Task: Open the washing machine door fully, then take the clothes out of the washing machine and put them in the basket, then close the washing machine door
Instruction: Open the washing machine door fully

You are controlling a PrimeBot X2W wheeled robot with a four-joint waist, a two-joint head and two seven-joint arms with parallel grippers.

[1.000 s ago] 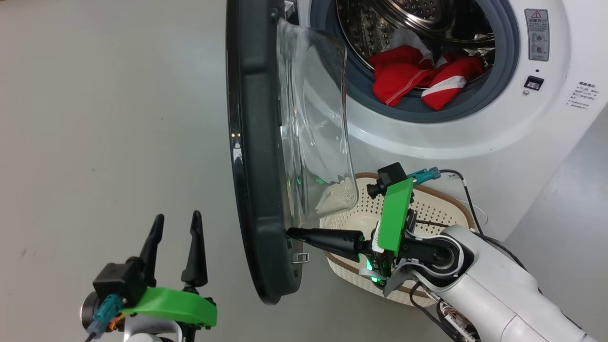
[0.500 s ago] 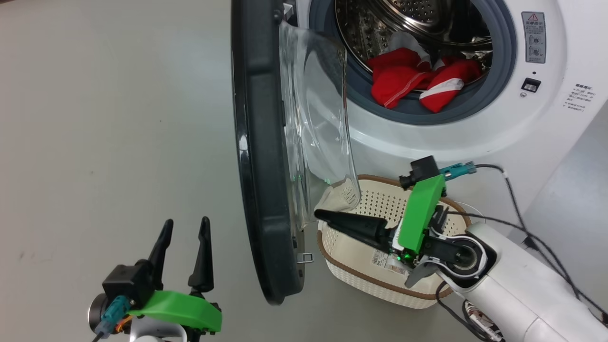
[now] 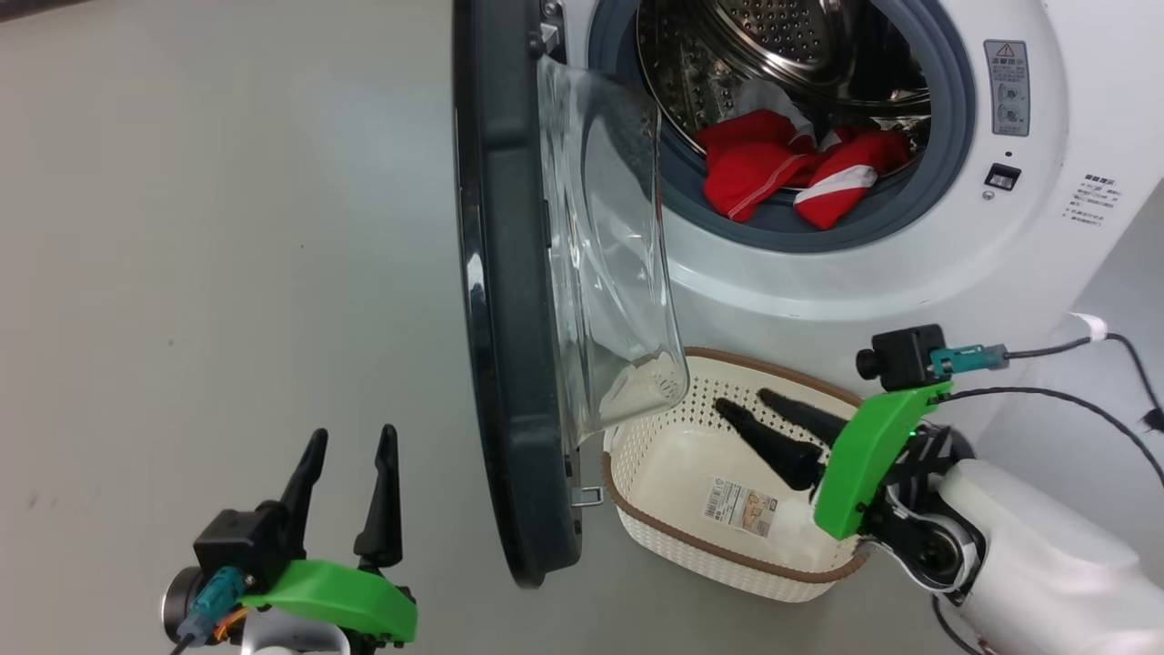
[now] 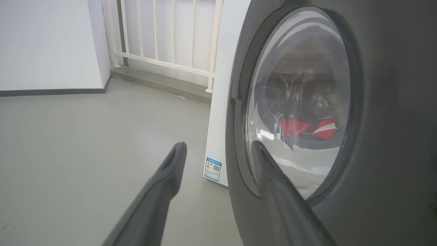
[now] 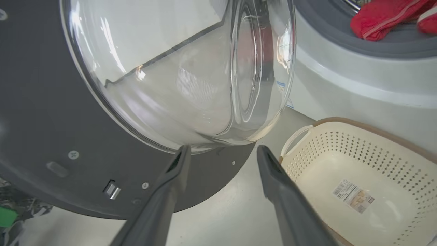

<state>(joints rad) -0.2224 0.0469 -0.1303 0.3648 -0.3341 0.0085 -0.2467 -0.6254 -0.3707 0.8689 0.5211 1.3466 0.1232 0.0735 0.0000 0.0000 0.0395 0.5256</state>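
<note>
Red clothes (image 3: 782, 173) lie inside the washing machine (image 3: 818, 282) in the head view; the door (image 3: 509, 300) stands open beside the basket (image 3: 718, 564). The right gripper (image 3: 741, 398) hangs spread and empty over the basket, and the left gripper (image 3: 354, 433) is spread too. The left wrist view faces the door's outer side. The right wrist view shows parted fingers between door and basket.

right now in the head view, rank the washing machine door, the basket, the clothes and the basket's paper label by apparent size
1. washing machine door, clearly largest
2. basket
3. clothes, farther back, so real size unsure
4. paper label
</note>
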